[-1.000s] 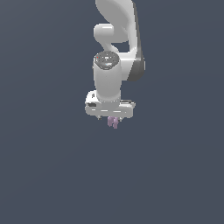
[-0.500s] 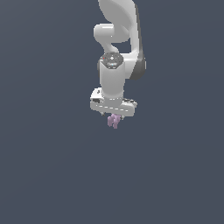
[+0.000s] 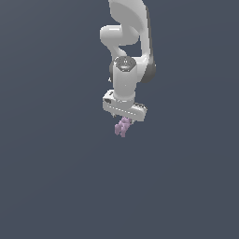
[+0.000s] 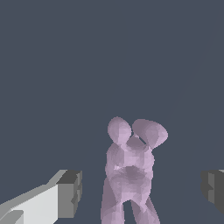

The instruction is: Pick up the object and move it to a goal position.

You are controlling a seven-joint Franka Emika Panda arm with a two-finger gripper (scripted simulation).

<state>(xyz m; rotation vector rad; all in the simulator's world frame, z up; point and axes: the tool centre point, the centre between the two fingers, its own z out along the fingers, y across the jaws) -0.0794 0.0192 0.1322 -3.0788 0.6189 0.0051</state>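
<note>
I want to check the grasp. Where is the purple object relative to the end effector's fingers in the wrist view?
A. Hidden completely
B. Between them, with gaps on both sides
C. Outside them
B: the purple object sits between the fingers with visible gaps both sides.

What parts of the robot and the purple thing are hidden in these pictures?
- Exterior view: the arm's top is cut off by the picture's upper edge.
- Exterior view: the fingers are too small to see; the purple thing is just under the gripper, and whether they touch is unclear.
- Wrist view: the purple thing's lower end is cut off by the picture's edge.
- Wrist view: one of the fingers shows, the other is cut off at the edge.
</note>
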